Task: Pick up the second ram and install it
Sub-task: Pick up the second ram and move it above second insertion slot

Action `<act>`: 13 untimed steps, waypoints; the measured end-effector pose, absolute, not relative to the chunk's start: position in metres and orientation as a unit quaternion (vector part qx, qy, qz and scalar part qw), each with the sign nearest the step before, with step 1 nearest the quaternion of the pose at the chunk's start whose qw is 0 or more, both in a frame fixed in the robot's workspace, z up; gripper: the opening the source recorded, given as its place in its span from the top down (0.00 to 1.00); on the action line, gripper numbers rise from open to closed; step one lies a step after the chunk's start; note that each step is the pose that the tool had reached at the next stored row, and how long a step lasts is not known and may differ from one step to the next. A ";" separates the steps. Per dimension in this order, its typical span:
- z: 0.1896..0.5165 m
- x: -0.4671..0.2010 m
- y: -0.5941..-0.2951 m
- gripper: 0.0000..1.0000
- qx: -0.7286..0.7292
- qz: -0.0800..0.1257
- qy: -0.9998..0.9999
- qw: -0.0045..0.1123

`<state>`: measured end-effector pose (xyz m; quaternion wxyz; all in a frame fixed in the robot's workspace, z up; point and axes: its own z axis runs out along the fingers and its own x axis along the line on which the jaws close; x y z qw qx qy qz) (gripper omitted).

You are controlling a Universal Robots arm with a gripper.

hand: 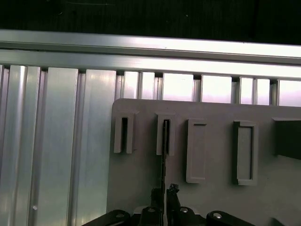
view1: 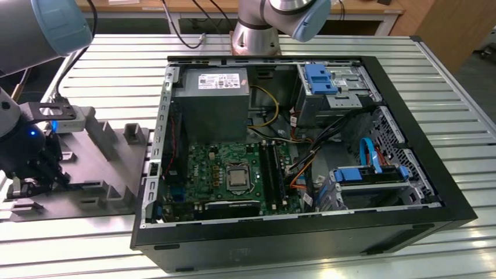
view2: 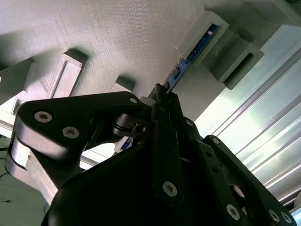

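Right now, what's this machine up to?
The robot's tool is at a grey slotted holder lying on the aluminium table. It is right against a RAM stick that stands on edge with its far end in one of the holder's slots. The stick is not lifted out yet. An open computer case sits beside the holder.

Case (view1: 294, 238) on table (view1: 434, 75), fixture (view1: 108, 145) at exterior view's left, second ram (view2: 176, 74) in its slot
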<state>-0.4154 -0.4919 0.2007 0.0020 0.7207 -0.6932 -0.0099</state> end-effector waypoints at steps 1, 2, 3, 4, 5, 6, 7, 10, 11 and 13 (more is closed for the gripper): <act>0.201 -0.415 -0.492 0.81 0.721 -0.010 -0.693 0.002; 0.201 -0.415 -0.492 0.83 0.721 -0.010 -0.693 0.002; 0.201 -0.415 -0.492 0.83 0.721 -0.010 -0.693 0.002; 0.201 -0.415 -0.492 0.89 0.721 -0.010 -0.693 0.002; 0.201 -0.415 -0.492 0.89 0.721 -0.010 -0.693 0.002; 0.201 -0.415 -0.492 0.89 0.721 -0.010 -0.693 0.002; 0.201 -0.415 -0.492 0.89 0.721 -0.010 -0.693 0.002; 0.201 -0.415 -0.492 0.89 0.721 -0.010 -0.693 0.002; 0.200 -0.415 -0.492 0.89 0.721 -0.010 -0.693 0.002; 0.200 -0.415 -0.492 0.89 0.721 -0.010 -0.693 0.002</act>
